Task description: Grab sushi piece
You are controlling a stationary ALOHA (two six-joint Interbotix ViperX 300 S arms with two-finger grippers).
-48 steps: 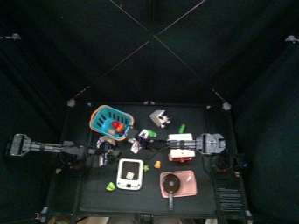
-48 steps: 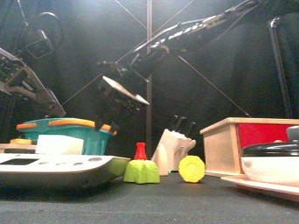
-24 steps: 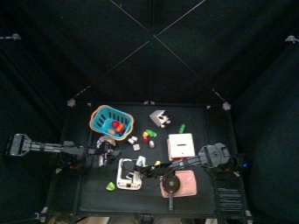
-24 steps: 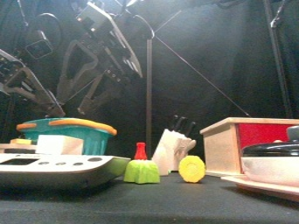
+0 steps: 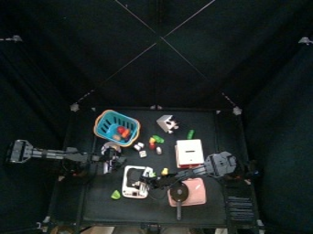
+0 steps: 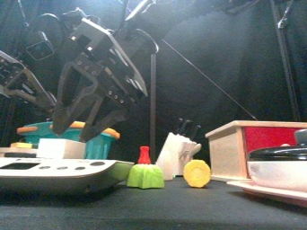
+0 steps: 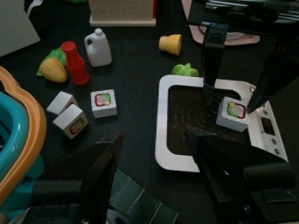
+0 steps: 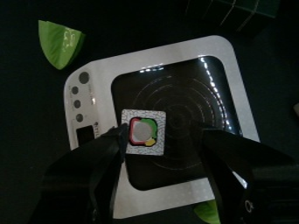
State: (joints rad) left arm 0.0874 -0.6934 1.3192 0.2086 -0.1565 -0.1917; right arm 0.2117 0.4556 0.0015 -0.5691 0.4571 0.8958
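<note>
we hung our right gripper (image 8: 149, 162), jaws spread and empty, straddling the sushi piece (image 8: 143, 133) on the white toy stove, so closing and lifting remained, left gripper (image 7: 158, 166) idle and open nearby.

Place: robot test cell in lab, not home. Black curtains (image 5: 156, 55) close all sides of small black surface (image 5: 95, 187). Two black robot arms reach in from opposite sides. Objects are toy kitchen props: teal basket (image 5: 113, 122), white toy stove, plastic food pieces, small bottle (image 7: 98, 47), wooden box (image 6: 258, 148).
</note>
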